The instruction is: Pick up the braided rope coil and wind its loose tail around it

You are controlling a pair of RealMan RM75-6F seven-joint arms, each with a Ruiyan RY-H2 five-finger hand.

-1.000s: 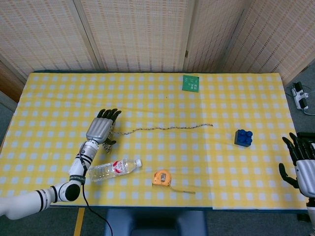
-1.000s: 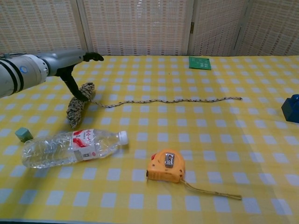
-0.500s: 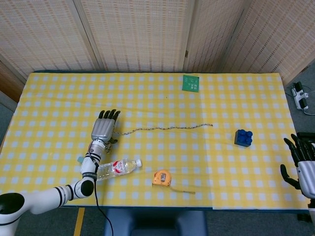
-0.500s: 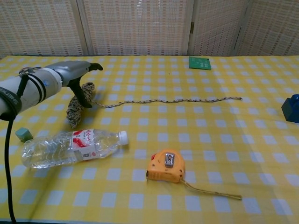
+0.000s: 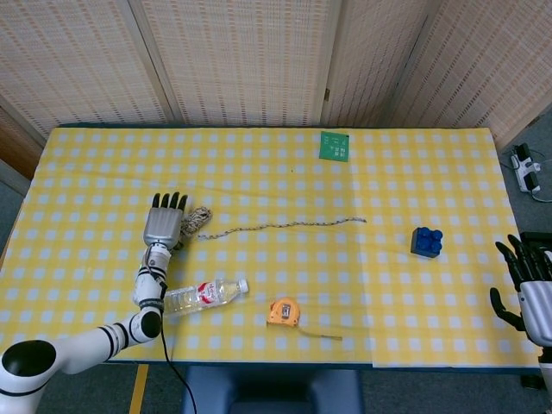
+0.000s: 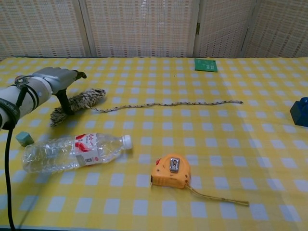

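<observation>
The braided rope coil [image 6: 79,103] lies on the table [image 5: 285,181] just behind the water bottle [image 6: 72,152], its loose tail [image 6: 168,104] stretched away toward the blue block [image 5: 427,241]. The left hand [image 6: 57,81] is open at the coil. The right hand [image 5: 528,289], beyond the block, is released, fingers apart.

Woven reed screen panels [image 5: 241,60] behind, yellow checked tablecloth [image 5: 285,172], grey floor [image 5: 17,203]
</observation>
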